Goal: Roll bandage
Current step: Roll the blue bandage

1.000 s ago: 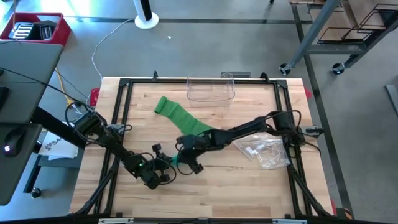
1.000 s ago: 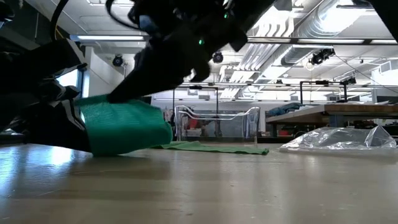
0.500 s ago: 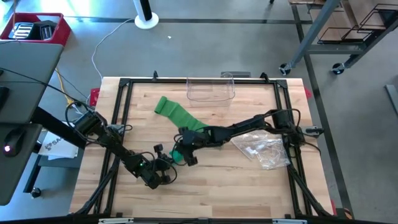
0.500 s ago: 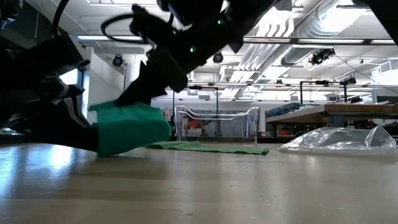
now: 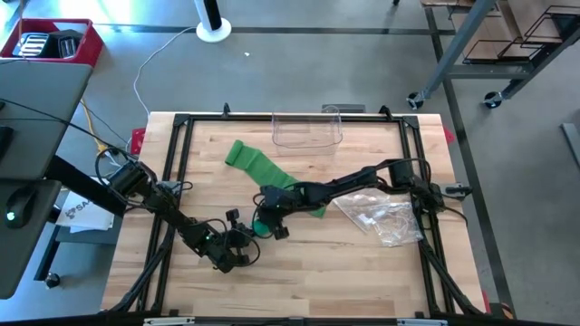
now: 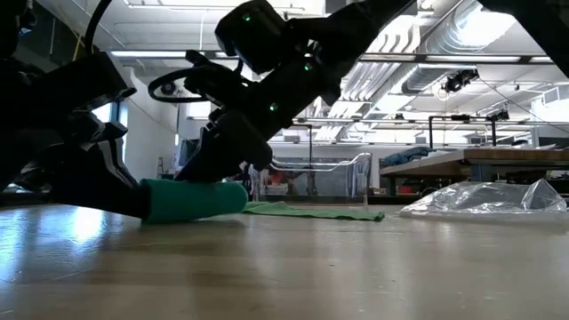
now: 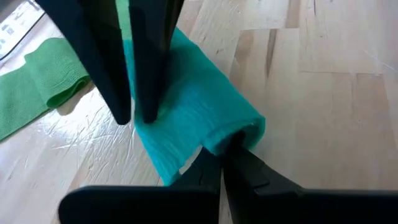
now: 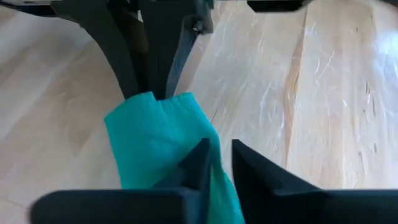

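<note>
Right now I am working both grippers on the green bandage (image 5: 272,186), which is lying across the middle of the wooden table (image 5: 362,272) in the high view — its flat tail is running up toward the upper left, and its rolled end (image 6: 191,199) is sitting low and left of centre in the low view, resting on the tabletop. My left gripper (image 7: 221,163) is pinching one end of that roll, its fingers pressed together on the fabric at the bottom of the left wrist view. My right gripper (image 8: 221,163) is standing at the roll's other end with its fingers a little apart, the cloth lying between them. A clear plastic container (image 5: 306,129) is standing at the top centre of the table, and a crumpled clear bag (image 5: 385,217) is lying right of centre — well apart from the roll.
</note>
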